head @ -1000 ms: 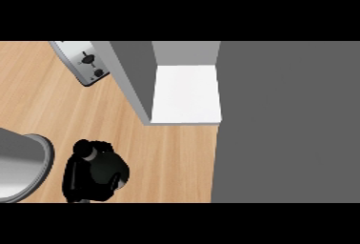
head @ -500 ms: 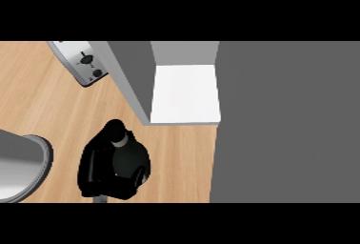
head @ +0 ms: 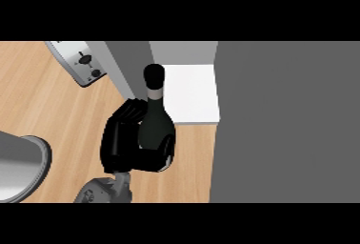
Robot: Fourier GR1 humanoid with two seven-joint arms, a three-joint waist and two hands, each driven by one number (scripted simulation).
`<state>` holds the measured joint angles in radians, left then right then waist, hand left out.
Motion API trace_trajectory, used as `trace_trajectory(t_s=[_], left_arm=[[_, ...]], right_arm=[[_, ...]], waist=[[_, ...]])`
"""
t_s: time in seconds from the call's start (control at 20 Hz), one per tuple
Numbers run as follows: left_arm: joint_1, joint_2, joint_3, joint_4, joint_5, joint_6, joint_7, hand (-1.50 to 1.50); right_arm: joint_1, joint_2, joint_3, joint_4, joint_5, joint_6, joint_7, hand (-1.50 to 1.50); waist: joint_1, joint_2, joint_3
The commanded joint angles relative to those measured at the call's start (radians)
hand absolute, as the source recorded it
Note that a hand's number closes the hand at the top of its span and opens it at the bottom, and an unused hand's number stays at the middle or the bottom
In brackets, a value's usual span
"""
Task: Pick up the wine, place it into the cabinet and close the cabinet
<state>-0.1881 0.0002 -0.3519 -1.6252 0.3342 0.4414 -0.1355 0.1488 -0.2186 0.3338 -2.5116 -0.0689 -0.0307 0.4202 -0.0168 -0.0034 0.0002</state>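
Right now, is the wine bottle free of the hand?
No, the left hand has its fingers and thumb curled round the wine bottle, near the white cabinet shelf.

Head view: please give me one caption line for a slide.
The left hand holds the dark wine bottle, its neck pointing toward the white cabinet shelf.

The wine bottle (head: 156,121) is dark glass with a black cap and a pale neck band. The left robot hand (head: 126,143) curls round its body above the bench. Its neck points at the open cabinet (head: 197,100), grey-walled with a white floor.
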Motion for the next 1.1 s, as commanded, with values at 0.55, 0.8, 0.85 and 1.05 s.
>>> trace_trajectory(t_s=[0.55,0.8,0.85,1.05], left_arm=[[-0.264,0.000,-0.075,0.375,0.093,0.206,-0.122,1.50],[-0.276,0.000,-0.108,0.469,0.172,0.225,-0.183,1.50],[-0.289,0.000,-0.119,0.494,0.213,0.228,-0.178,1.50],[-0.285,0.000,-0.149,0.567,0.260,0.217,-0.289,1.50]], right_arm=[[0.078,-0.001,-0.050,-0.188,-0.129,0.049,0.055,-1.50],[0.122,0.007,-0.017,-0.211,-0.095,0.061,0.051,-1.50],[0.026,-0.004,-0.125,-0.178,-0.182,0.059,0.079,-1.50],[0.120,0.003,-0.087,-0.198,-0.144,0.079,0.041,-1.50]], waist=[[-0.024,0.006,-0.001],[-0.020,0.004,-0.001],[-0.016,0.008,-0.001],[-0.020,0.005,0.000]])
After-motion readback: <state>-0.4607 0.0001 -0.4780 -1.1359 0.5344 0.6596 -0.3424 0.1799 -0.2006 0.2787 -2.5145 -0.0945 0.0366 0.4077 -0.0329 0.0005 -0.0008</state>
